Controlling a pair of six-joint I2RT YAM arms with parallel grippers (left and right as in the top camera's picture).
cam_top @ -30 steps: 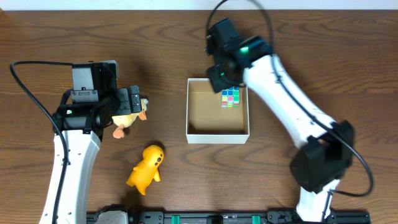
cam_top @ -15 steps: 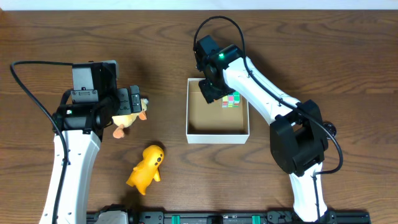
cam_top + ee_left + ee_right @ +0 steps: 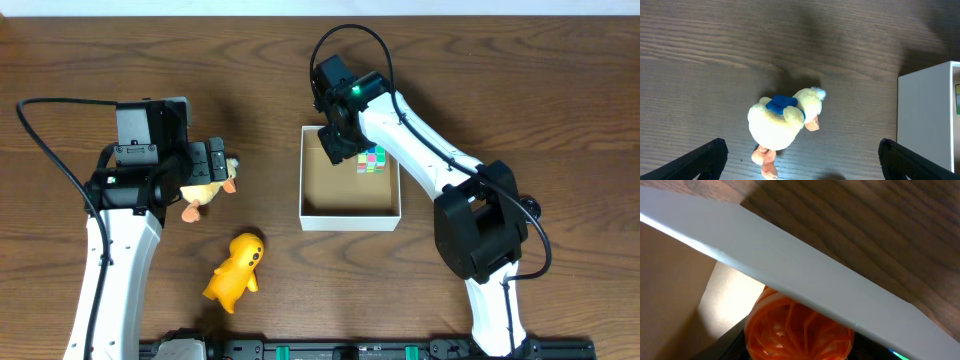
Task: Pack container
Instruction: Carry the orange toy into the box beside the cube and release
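Note:
The container is a square white-walled box with a brown inside, at the table's middle. A multicoloured cube lies in its far right corner. My right gripper hangs over the far left corner, shut on an orange lattice ball just behind the container's white wall. My left gripper is open above a pale yellow plush duck with a blue scarf, also seen from overhead; its fingers stand wide to either side, not touching it.
A bright yellow duck toy lies on the wood table nearer the front, left of the container. The container's side wall shows at the right edge of the left wrist view.
My right gripper moved down over the container's far left corner, then held still. The left arm and the toys have not moved.

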